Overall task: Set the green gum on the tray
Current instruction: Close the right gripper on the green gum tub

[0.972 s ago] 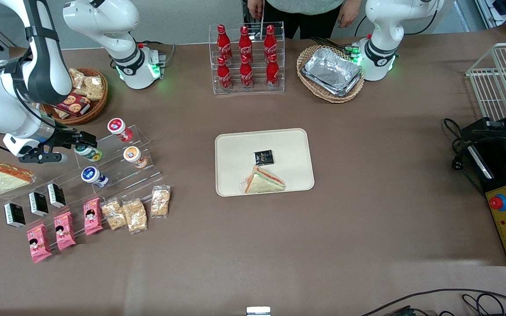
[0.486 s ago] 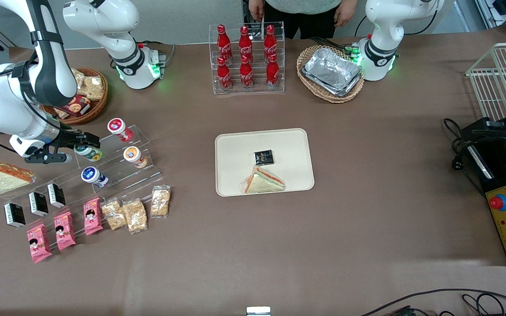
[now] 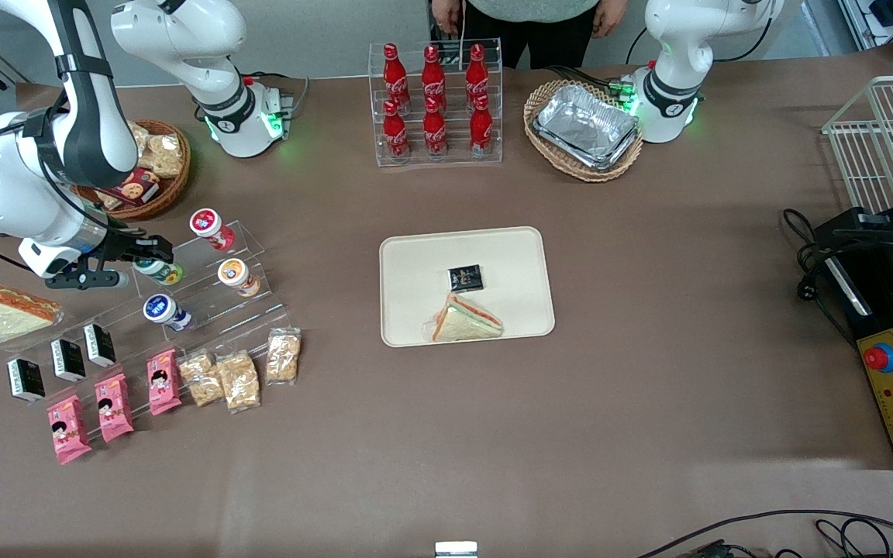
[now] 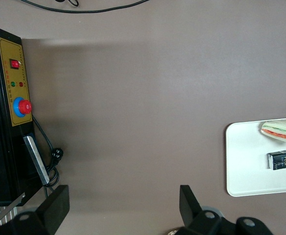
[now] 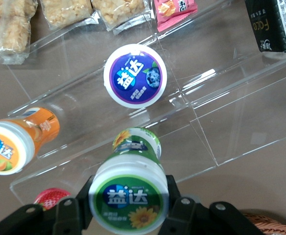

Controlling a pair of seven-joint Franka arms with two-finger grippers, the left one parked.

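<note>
Green gum (image 5: pixel 129 197) sits on the clear plastic step rack (image 3: pixel 206 291), and the gripper (image 5: pixel 128 208) has one finger on each side of it, pressed against its white lid rim, so the jaws are closed on the can. The right wrist view shows this grip close up, with the sunflower picture on the green lid. It also shows the blue-lidded can (image 5: pixel 135 75) one step nearer the front camera and the orange-lidded can (image 5: pixel 15 140) standing upright beside the green gum. The front view does not show the fingers touching. There the green gum (image 3: pixel 158 270) peeks out from under the gripper (image 3: pixel 140 254), and you can see the whole table. The red-lidded can (image 3: pixel 210 228) stands on the rack step farther from the front camera than the green gum. The tray (image 3: pixel 415 256) is well apart from the rack, toward the parked arm's end of the table, with bare brown table between them. On the tray lie a small black packet (image 3: pixel 465 277) and a sandwich (image 3: pixel 466 320). They fill its middle and the part nearer the front camera. The part of the tray nearest the rack is bare. The left wrist view shows the tray (image 4: pixel 241 161) edge too, with the same packet and sandwich, but no rack.
</note>
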